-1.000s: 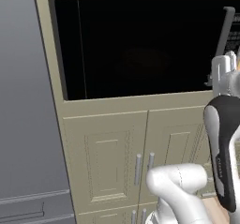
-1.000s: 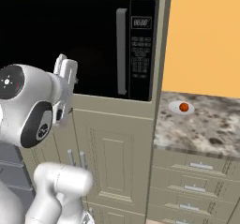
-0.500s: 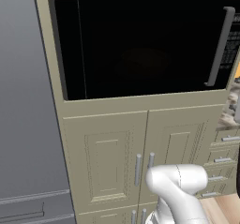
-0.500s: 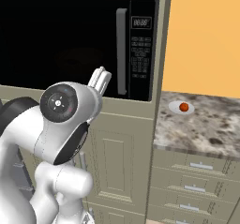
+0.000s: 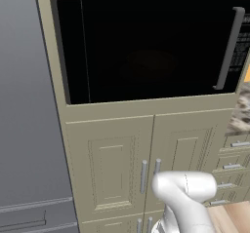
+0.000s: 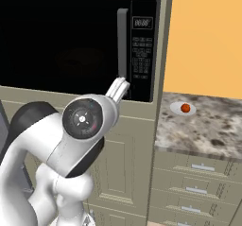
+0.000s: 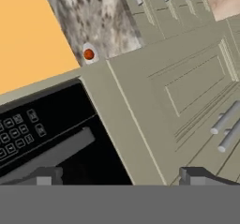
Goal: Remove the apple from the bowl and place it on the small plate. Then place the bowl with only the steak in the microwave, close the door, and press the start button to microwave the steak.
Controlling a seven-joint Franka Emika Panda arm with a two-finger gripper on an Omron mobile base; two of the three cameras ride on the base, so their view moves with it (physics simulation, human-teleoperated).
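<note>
The microwave (image 5: 146, 49) is shut: its black glass door (image 6: 61, 43) lies flat, with the grey bar handle (image 6: 122, 43) beside the button panel (image 6: 142, 47). Bowl and steak are hidden; only a dim rounded shape shows through the glass. The apple (image 6: 185, 108) rests on the small plate (image 6: 177, 108) on the counter to the right, and the hand view also catches the apple (image 7: 88, 54) on the plate (image 7: 93, 48). My gripper (image 6: 118, 88) hangs below the handle, in front of the door's lower right corner. In the hand view the gripper (image 7: 122, 177) is open with nothing between its fingers.
A speckled stone counter (image 6: 208, 130) with drawers (image 6: 201, 166) under it runs right of the microwave, against an orange wall. Beige cabinet doors (image 5: 146, 164) sit under the microwave. A tall grey appliance (image 5: 24, 105) stands to its left. My elbow (image 6: 85, 121) looms in front of the cabinets.
The arm has swung: its forearm left the left base view, and in the right base view elbow and hand moved right toward the handle. The door stays shut.
</note>
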